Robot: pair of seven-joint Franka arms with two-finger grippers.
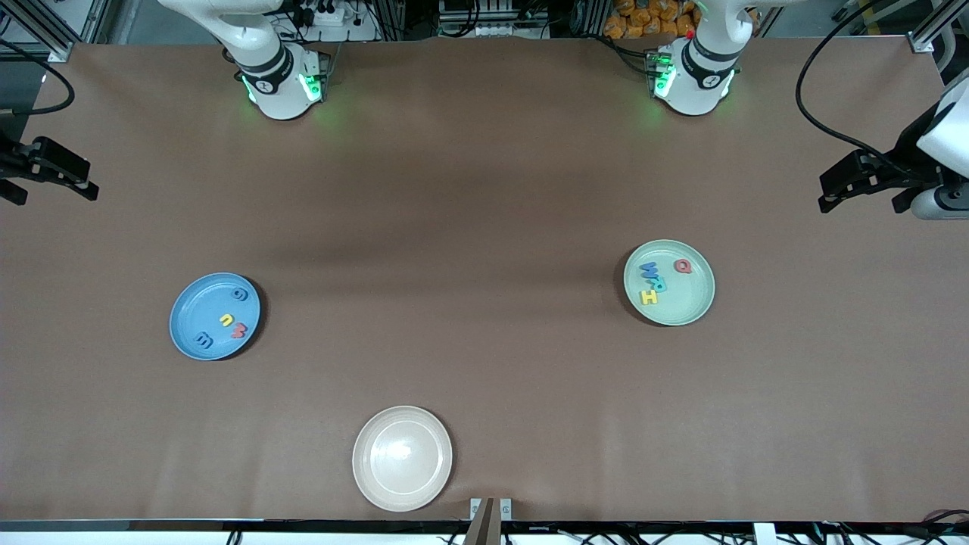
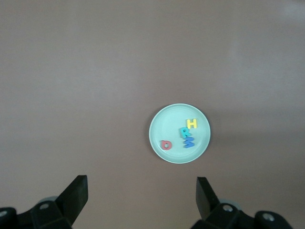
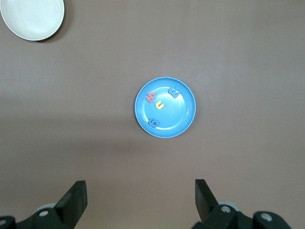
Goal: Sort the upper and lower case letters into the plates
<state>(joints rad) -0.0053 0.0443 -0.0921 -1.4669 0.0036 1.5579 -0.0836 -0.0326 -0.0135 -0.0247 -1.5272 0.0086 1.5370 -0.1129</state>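
Observation:
The pale mint plate (image 1: 693,301) lies toward the left arm's end and holds a blue W (image 1: 649,269), a red Q (image 1: 683,266), a teal R (image 1: 660,285) and a yellow H (image 1: 649,297). The bright blue plate (image 1: 191,309) lies toward the right arm's end and holds a small blue letter (image 1: 240,294), a yellow u (image 1: 227,320), a red w (image 1: 238,330) and a blue m (image 1: 203,341). My left gripper (image 1: 863,201) is open and empty, high over the table's end; its wrist view shows the mint plate (image 2: 164,125). My right gripper (image 1: 49,193) is open and empty, high over its own end, with the blue plate (image 3: 180,118) below.
A cream-white plate (image 1: 402,458) with nothing on it lies near the table's front edge, nearer the camera than both other plates; it also shows in the right wrist view (image 3: 32,18). The brown table (image 1: 454,265) spreads between the plates.

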